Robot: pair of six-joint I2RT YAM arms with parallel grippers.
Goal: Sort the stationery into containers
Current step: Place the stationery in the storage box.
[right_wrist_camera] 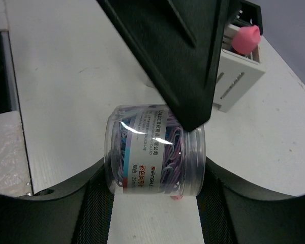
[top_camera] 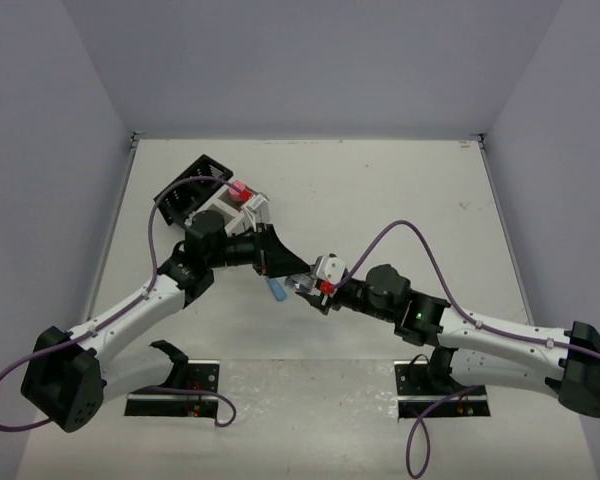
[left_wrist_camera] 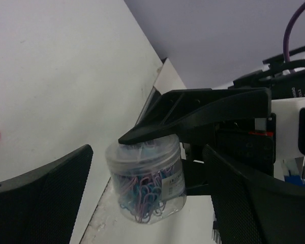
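Setting: a white tabletop (top_camera: 400,180) is enclosed by plain lilac-grey walls, and both arms are brought together near its middle.
Task item: a clear round plastic jar of coloured paper clips (right_wrist_camera: 152,152) is held on its side between the two arms, well apart from the boxes. It is lifted off the tabletop.
Right fingers: the right fingers (right_wrist_camera: 99,208) are closed on the jar, pressed against its base and lid ends.
Left fingers: the left fingers (left_wrist_camera: 51,198) are spread wide around the jar, with gaps seen on both sides.
Containers: a black slatted organiser box (top_camera: 193,182) and a white slatted organiser box (top_camera: 230,208) are set side by side at far left. A pink-capped bottle (right_wrist_camera: 245,38) is seen in the white one.
Loose item: a short blue stick (top_camera: 278,291) is seen on the tabletop beside the fingers.
Step judged: a handover from right to left is probably being set up.
Risk: the smooth jar could be dropped if the right grip is released before the left is closed. The crowded fingers could be knocked together. The lid could be popped by a hard squeeze and clips spilled.
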